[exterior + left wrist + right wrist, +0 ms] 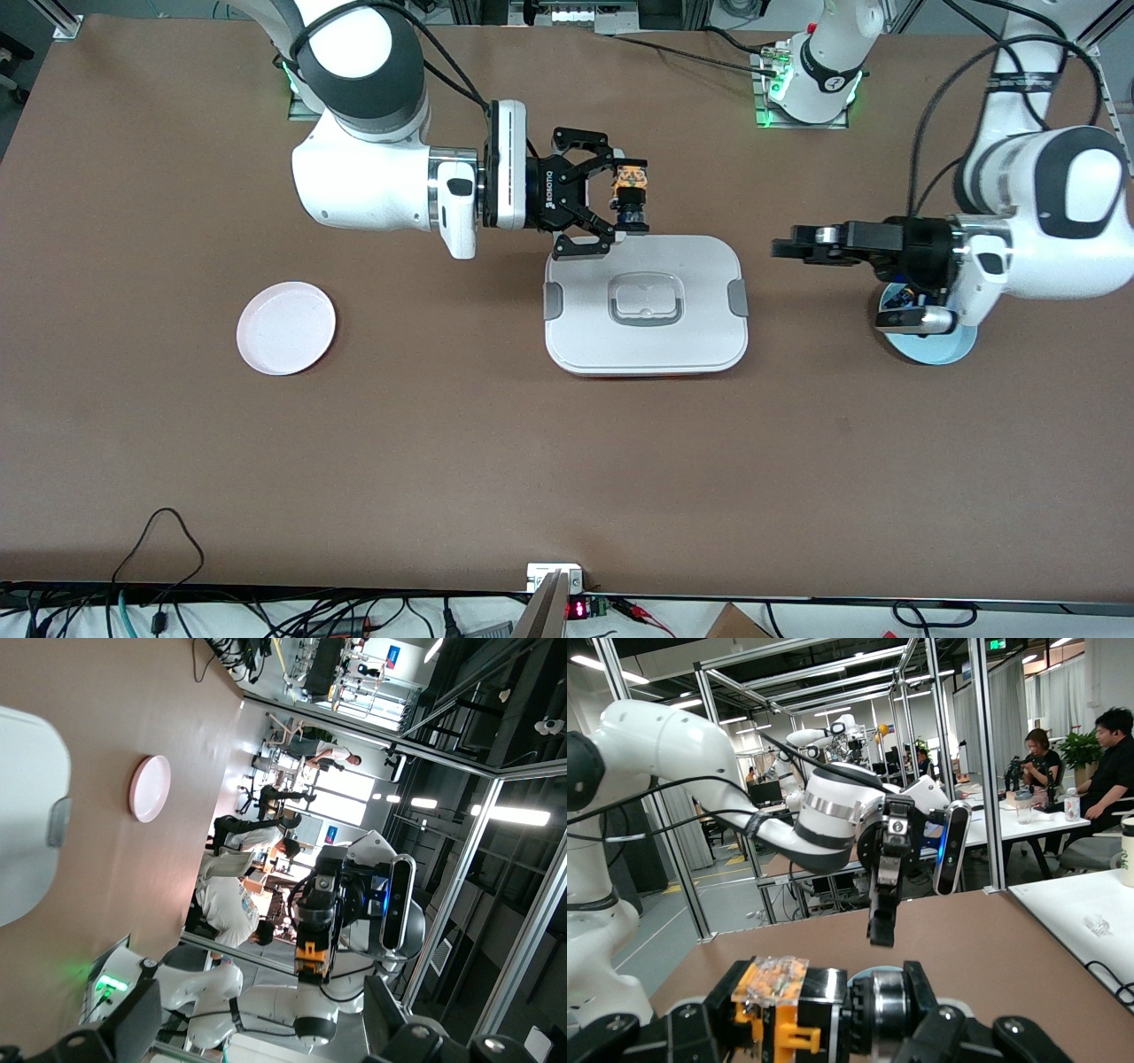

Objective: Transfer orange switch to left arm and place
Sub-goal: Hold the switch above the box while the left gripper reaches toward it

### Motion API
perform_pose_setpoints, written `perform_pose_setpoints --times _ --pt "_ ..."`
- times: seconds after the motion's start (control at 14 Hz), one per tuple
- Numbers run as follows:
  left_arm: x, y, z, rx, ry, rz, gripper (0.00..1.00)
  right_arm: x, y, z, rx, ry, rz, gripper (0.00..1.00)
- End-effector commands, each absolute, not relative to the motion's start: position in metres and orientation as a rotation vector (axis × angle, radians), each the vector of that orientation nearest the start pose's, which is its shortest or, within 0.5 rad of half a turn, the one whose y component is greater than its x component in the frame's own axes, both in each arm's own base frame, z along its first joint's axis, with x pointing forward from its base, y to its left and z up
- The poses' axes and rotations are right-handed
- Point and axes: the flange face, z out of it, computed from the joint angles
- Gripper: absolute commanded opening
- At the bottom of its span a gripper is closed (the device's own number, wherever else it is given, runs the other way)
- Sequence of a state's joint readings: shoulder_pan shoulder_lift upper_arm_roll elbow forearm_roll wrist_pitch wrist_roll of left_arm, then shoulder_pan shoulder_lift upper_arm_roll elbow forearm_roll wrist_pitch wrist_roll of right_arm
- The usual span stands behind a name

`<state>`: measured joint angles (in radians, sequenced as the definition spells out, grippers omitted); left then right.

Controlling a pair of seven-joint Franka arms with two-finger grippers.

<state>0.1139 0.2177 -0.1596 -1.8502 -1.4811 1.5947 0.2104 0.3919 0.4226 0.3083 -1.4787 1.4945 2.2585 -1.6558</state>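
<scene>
My right gripper (pixel 625 200) is shut on the orange switch (pixel 631 197) and holds it in the air over the edge of the white box (pixel 647 346) that lies farthest from the front camera. In the right wrist view the switch (pixel 793 1001) lies sideways between the jaws, with its clear-orange block at one end. My left gripper (pixel 784 246) is open and empty. It hangs in the air between the box and a blue plate (pixel 941 347) and points toward the switch. The left wrist view shows the switch (pixel 312 958) straight ahead and the box (pixel 27 815).
A small dark switch (pixel 899 299) lies on the blue plate under my left arm's wrist. A pink round plate (pixel 286 328) lies toward the right arm's end of the table. It also shows in the left wrist view (pixel 150 788). Cables run along the table's near edge.
</scene>
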Motion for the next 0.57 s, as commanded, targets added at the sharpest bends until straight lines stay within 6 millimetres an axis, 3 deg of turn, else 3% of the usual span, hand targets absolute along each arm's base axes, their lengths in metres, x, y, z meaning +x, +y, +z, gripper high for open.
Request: perform_pose_setpoints --times 0.0,0.14,0.5 --pt "0.576 -0.162 0.478 1.597 0.202 -0.223 1.00 0.570 0.466 0.511 -1.367 -1.165 -1.027 0.11" --pt "0.561 -0.201 0.481 1.585 0.224 -0.225 1.00 0.573 0.465 0.504 -1.355 -1.192 -1.057 0.11" --pt "0.552 -0.235 0.489 1.572 0.275 -0.207 1.00 0.582 0.458 0.496 -1.398 -1.159 -1.112 0.12"
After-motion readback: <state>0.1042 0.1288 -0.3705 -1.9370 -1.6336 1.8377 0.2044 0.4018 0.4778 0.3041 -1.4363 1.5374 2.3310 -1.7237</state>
